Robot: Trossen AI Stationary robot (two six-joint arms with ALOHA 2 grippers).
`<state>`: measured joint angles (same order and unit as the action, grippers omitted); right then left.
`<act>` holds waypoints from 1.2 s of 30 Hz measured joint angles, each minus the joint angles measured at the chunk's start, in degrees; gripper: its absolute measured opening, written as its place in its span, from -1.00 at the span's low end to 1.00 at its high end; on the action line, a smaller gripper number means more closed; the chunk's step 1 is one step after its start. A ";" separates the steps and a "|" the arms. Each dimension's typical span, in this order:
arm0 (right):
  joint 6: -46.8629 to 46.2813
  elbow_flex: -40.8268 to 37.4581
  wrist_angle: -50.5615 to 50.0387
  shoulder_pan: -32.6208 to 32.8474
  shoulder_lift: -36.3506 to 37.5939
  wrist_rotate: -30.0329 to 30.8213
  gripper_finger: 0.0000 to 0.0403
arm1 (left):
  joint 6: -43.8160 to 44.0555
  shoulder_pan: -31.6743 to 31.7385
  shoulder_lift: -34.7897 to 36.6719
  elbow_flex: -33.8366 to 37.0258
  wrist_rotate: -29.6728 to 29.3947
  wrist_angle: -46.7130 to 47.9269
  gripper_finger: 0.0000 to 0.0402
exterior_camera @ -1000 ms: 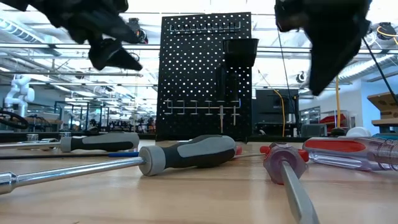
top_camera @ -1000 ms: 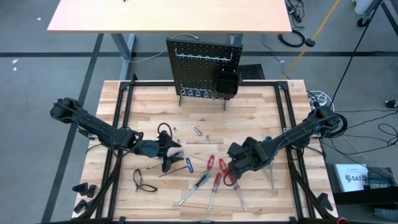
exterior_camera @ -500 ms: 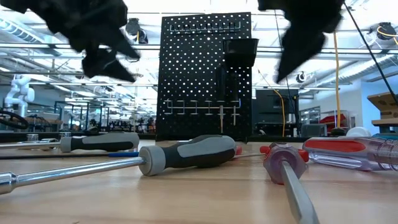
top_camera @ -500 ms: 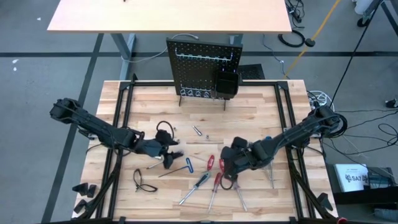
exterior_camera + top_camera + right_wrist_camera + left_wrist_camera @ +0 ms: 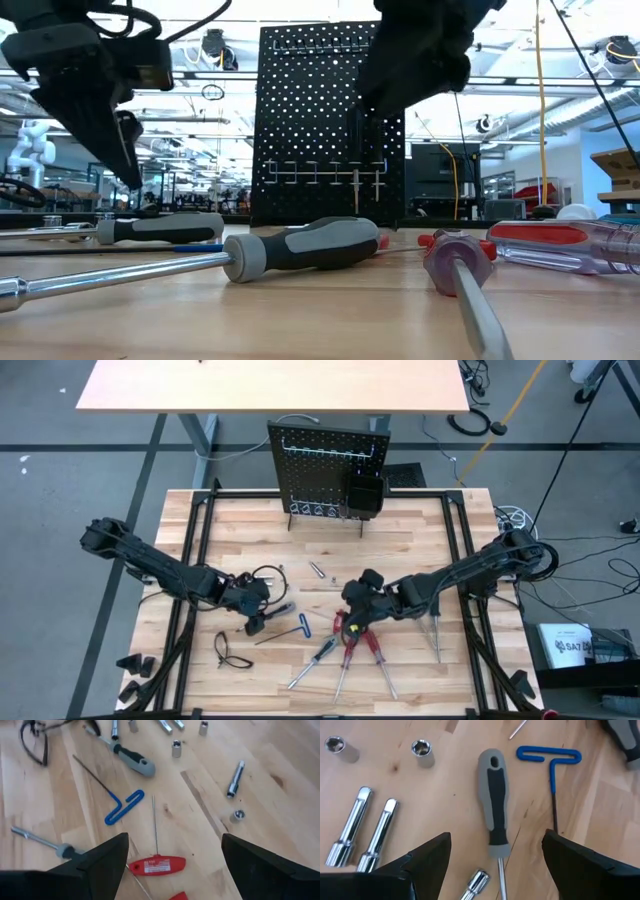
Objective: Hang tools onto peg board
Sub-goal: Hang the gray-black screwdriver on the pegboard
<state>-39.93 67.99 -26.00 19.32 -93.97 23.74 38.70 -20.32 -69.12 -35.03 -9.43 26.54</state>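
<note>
Item 1, left gripper [image 5: 256,622]: we find its fingers [image 5: 427,855] spread wide and holding nothing, poised over the grey-handled screwdriver [image 5: 493,805] toward the worktop's left front. Whether a fingertip touches the wood we cannot tell from above.

Item 2, right gripper [image 5: 347,622]: fingers [image 5: 107,855] likewise wide apart and empty, over the red screwdrivers [image 5: 350,645] near the middle of the front edge.

Item 3, tools: most lie flat on the worktop [image 5: 400,530]. Our left wrist view shows the blue key [image 5: 549,757] just beside the grey handle, two small sockets [image 5: 422,751] and two long silver bits [image 5: 357,832]. Our right wrist view shows a red T-handle [image 5: 156,865] with its thin shaft, and a further bit [image 5: 235,779] with a socket near it.

Item 4, peg board [image 5: 328,470]: upright at the middle of the worktop's back edge, well apart from both grippers. There is a silver hook rail [image 5: 325,172] low on the board and a black bin [image 5: 388,82] higher up.
</note>
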 joint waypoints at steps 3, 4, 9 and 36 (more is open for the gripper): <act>-6.04 0.00 -2.33 0.02 0.00 -0.08 0.54 | -1.05 0.00 0.00 0.00 0.01 -0.72 0.55; -7.67 0.00 -3.29 0.02 0.00 -0.08 0.54 | -1.89 0.00 0.00 0.00 0.02 -0.87 0.55; -15.78 0.00 -10.38 0.86 0.00 -0.10 0.54 | -6.90 0.00 0.00 0.47 0.19 -3.97 0.55; -19.64 0.00 -15.24 2.88 0.00 0.06 0.54 | -7.59 0.15 -13.46 2.70 3.70 -12.95 0.53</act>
<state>-59.57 67.99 -41.24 22.20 -93.97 23.81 31.11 -20.16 -82.58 -32.32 -5.73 13.58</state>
